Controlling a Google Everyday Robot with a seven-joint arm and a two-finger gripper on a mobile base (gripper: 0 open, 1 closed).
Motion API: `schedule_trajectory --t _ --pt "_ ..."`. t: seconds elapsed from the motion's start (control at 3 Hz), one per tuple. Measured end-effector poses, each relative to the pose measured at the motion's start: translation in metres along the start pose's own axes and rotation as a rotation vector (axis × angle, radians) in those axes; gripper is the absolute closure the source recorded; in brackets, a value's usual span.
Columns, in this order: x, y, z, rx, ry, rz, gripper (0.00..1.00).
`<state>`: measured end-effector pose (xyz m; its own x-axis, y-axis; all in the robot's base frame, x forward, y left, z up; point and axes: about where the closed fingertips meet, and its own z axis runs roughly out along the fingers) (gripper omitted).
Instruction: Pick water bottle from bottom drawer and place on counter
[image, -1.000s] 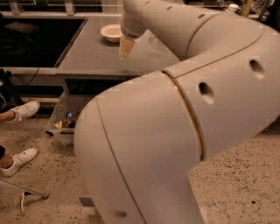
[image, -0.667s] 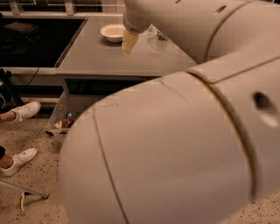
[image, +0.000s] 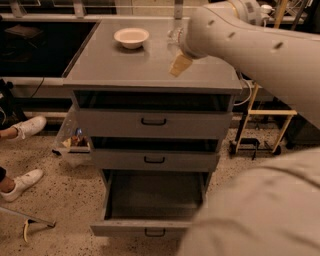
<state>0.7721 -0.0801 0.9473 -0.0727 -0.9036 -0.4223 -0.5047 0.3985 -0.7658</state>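
The bottom drawer (image: 155, 229) is pulled out, and the part of its inside that shows holds nothing. The counter (image: 125, 65) carries a white bowl (image: 131, 37) at the back. A small clear shape that looks like the water bottle (image: 174, 34) shows at the back right of the counter, right against the end of my arm. It is on the counter and is not held. My gripper (image: 179, 41) is at that arm end over the back right of the counter, mostly covered by the white arm. A tan finger shows below it.
The top drawer (image: 153, 121) and middle drawer (image: 154, 159) stand slightly open. A clear bin (image: 72, 142) sits left of the cabinet, with white shoes (image: 27, 127) on the floor farther left. A yellow-framed cart (image: 260, 115) stands to the right. My own body (image: 260, 210) fills the lower right.
My arm has moved to the right, uncovering the cabinet and its drawers. The arm's end stays over the back right of the counter.
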Motion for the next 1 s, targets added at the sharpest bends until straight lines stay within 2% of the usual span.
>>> schedule_trajectory --t 0.33,0.67,1.0 --pt "0.081 0.029 -0.003 0.052 0.024 0.094 0.00" --pt "0.090 0.026 -0.006 0.056 0.036 0.099 0.00" --pt "0.107 0.027 -0.023 0.027 0.047 0.089 0.00"
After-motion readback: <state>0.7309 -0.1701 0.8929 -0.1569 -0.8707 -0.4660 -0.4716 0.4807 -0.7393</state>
